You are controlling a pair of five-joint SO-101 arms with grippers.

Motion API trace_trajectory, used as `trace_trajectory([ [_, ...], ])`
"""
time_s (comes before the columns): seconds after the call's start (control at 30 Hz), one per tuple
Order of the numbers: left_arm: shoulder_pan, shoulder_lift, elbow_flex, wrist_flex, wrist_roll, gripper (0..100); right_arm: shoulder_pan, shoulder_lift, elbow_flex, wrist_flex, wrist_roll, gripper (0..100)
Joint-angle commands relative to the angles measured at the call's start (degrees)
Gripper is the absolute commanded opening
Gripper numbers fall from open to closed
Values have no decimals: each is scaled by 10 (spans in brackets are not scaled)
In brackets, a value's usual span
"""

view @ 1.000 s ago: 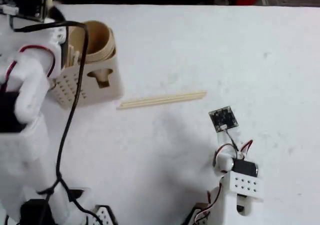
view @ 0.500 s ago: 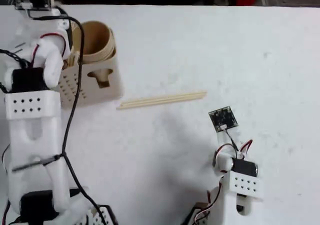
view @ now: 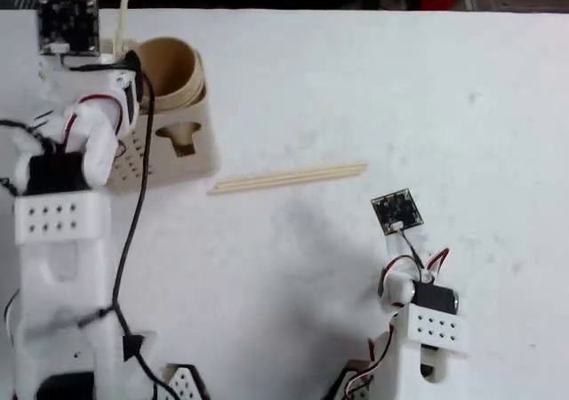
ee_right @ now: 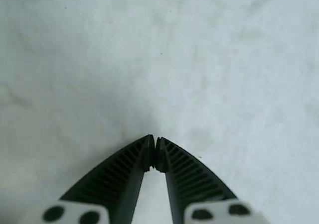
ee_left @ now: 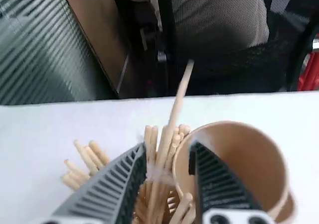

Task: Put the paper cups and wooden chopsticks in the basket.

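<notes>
My left pincer has swung over the basket at upper left, jaws apart around chopsticks standing beside the cups; two more chopsticks lie mid-frame, my right pincer pressed together.

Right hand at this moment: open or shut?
Shut. In the right wrist view the right hand has its two fingertips touching, with nothing gripped between them.

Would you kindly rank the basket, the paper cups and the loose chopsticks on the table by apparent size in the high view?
1. Basket.
2. Paper cups, standing in it.
3. Loose chopsticks: longest of the three, yet so thin that they cover the least area.
</notes>
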Motion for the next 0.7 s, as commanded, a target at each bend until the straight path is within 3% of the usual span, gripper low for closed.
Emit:
trace_trajectory([
  [0.0, -1, -72, -26, 23, 4, 148, -5, -6, -3, -8, 4, 21],
  [0.23, 15, -95, -95, 86, 5, 146, -5, -6, -3, -8, 4, 21],
  [0.47, 229, -86, -98, 215, -119, 146, -1, -6, -3, -8, 4, 21],
  [0.57, 308, -20, -105, 256, -126, 146, -1, -6, -3, -8, 4, 21],
  [0.67, 344, 86, -120, 268, -182, 147, -1, -6, -3, -8, 4, 21],
])
